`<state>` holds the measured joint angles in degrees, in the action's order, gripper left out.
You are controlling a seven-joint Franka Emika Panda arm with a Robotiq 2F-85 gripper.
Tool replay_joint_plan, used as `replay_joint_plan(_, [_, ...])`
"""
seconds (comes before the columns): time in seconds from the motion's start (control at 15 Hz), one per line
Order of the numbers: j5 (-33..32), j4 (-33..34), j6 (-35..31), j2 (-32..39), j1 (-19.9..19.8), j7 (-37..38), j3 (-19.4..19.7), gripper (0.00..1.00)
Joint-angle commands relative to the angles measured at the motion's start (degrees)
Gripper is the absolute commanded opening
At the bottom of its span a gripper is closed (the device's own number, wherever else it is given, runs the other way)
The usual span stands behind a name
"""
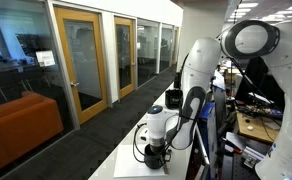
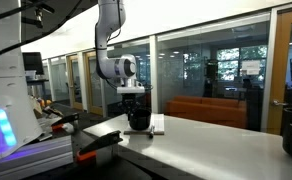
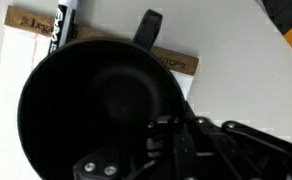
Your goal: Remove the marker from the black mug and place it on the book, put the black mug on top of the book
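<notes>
Jaws: the gripper (image 3: 172,136) comes in from the lower right of the wrist view, its dark linkage lying over the rim of the black mug (image 3: 94,100); I cannot tell how wide the jaws stand or whether they clamp the rim.
Gripper height: in an exterior view the gripper (image 2: 136,102) points straight down, right on top of the black mug (image 2: 138,121).
Black mug: upright, mouth towards the wrist camera, nothing seen inside; its handle (image 3: 149,22) points to the top of the wrist view.
Marker: the marker (image 3: 66,24) is out of the mug, lying flat just beside it at the upper left, long axis running top to bottom in the wrist view.
Book: the book runs under the mug and marker; whether the mug rests on it I cannot tell.
Table: 1 white table (image 2: 218,140) carries the book (image 2: 158,126).
</notes>
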<state>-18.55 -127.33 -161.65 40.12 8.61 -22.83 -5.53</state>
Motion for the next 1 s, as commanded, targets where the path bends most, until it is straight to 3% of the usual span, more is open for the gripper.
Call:
replay_joint_plan(0.0, [-1.7, 1.2, 1.1, 0.5, 1.3, 1.6, 1.3, 0.30])
replay_joint_plan(0.67, [-1.4, 0.4, 1.0, -0.7, 1.1, 1.8, 1.1, 0.98])
replay_joint_plan(0.93, [-1.2, -0.3, 1.7, -4.0, 1.7, 3.7, 1.6, 1.00])
